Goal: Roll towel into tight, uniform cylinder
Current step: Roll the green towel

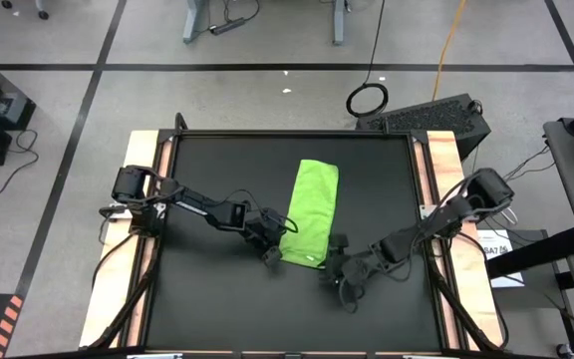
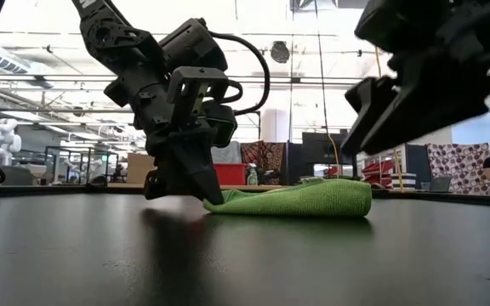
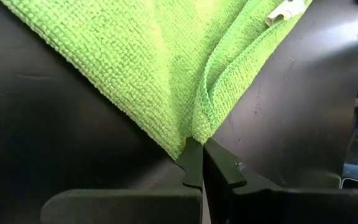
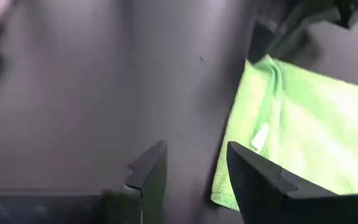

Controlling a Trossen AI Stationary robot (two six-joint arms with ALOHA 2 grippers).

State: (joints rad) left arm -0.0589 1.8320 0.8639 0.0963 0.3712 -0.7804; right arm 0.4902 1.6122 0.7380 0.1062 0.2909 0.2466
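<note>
The lime-green towel (image 1: 312, 209) lies folded into a long strip on the black table (image 1: 217, 170), running from far to near. My left gripper (image 1: 279, 242) is down at the strip's near left corner and is shut on it; this also shows in the low view (image 2: 196, 192). My right gripper (image 1: 339, 267) is open and hovers above the table just off the strip's near right corner, touching nothing; it hangs high in the low view (image 2: 398, 110). A small white label (image 4: 261, 135) shows on the towel (image 4: 303, 124). My left gripper pinches the towel's near left corner (image 3: 194, 134) between its two fingertips (image 3: 191, 163). A folded edge with more than one layer runs into the pinch. The fingers slant down from the table's left side. The towel (image 2: 300, 199) lies flat on the table.
Wooden rails (image 1: 147, 199) run along the table's left and right sides. Bare black table lies to the left of the towel and in front of it. Beyond the table there are floor cables and a dark box (image 1: 431, 118).
</note>
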